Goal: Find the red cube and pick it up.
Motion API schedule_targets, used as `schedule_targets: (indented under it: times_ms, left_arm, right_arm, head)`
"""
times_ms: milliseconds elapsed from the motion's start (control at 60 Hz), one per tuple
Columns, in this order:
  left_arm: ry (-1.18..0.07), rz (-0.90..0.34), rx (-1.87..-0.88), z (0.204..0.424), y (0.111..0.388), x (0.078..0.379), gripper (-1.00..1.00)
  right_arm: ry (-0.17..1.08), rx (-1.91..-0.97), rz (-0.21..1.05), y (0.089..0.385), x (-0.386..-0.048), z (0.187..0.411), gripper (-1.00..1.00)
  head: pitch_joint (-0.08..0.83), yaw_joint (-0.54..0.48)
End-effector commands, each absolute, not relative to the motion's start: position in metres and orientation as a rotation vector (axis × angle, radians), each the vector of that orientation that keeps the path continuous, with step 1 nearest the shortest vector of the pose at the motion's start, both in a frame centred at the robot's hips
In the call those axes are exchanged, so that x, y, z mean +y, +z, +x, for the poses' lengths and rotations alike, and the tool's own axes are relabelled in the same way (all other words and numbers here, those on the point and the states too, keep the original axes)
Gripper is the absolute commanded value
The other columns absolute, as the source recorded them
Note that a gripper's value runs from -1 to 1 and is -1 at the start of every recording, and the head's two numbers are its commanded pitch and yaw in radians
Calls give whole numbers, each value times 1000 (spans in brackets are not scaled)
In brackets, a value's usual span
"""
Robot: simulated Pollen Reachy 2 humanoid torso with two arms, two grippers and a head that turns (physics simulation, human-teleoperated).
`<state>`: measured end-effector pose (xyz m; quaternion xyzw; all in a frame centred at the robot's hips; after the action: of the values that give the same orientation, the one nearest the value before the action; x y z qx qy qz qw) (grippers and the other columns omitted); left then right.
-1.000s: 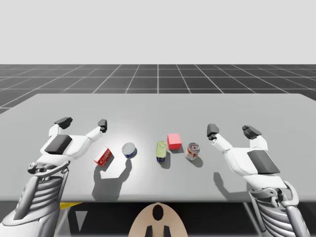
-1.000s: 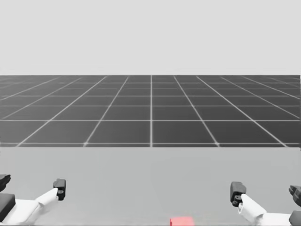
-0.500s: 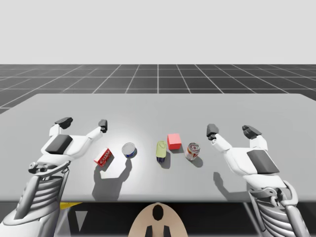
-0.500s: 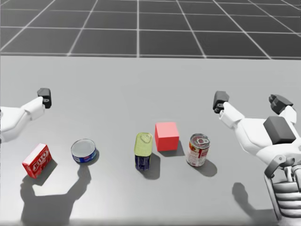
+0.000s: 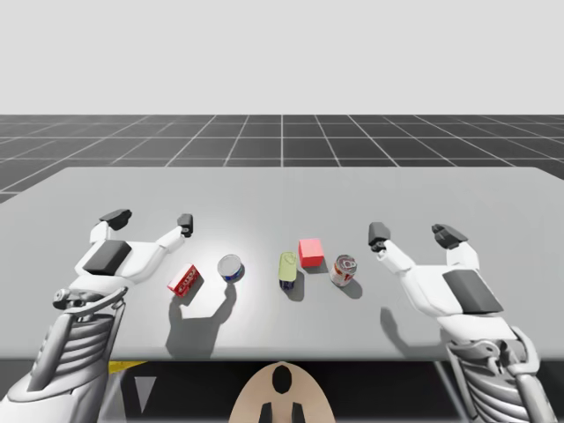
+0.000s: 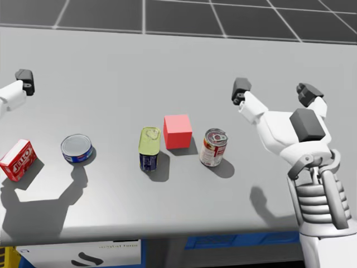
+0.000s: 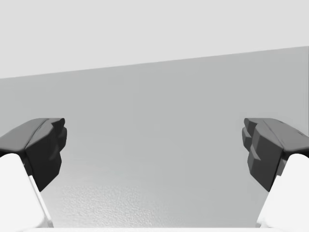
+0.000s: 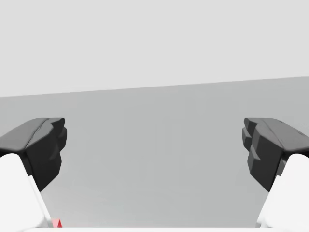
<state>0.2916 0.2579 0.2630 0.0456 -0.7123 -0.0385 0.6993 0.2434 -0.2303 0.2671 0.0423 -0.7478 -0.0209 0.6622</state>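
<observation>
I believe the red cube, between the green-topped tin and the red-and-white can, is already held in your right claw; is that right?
Not quite: the head view shows the red cube between the green-topped tin and the red-and-white can, but untouched on the table; my right claw is open, off to its side.

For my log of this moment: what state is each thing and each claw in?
Red cube: flat on the table, untouched.
Left claw: open, empty.
Right claw: open, empty.
Green-topped tin: upright.
Red-and-white can: upright.
Low blue can: upright.
Red box: resting free.
</observation>
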Motion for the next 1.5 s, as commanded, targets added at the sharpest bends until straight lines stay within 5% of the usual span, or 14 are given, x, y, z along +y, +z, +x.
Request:
schedule_targets:
  times_ms: [17, 300, 700, 1183, 1500]
  left_arm:
    - [-84, 101, -1585, 292, 263, 257, -1000]
    - [-90, 93, -1581, 292, 262, 258, -1000]
    - [-96, 90, -1578, 292, 261, 256, -1000]
    - [-95, 88, -1578, 291, 261, 256, -1000]
    - [-95, 87, -1579, 291, 262, 256, -1000]
  right_arm:
    - [-80, -1666, 169, 267, -214, 231, -1000]
    - [-2, -1629, 181, 251, -172, 191, -1000]
    - [0, -1507, 272, 191, -132, 152, -1000]
    - [-36, -1367, 337, 151, -109, 185, -1000]
    - [-36, -1373, 292, 153, -103, 210, -1000]
  head:
    - [660, -132]
    - [662, -118]
    - [670, -126]
    - [680, -129]
    - [679, -137]
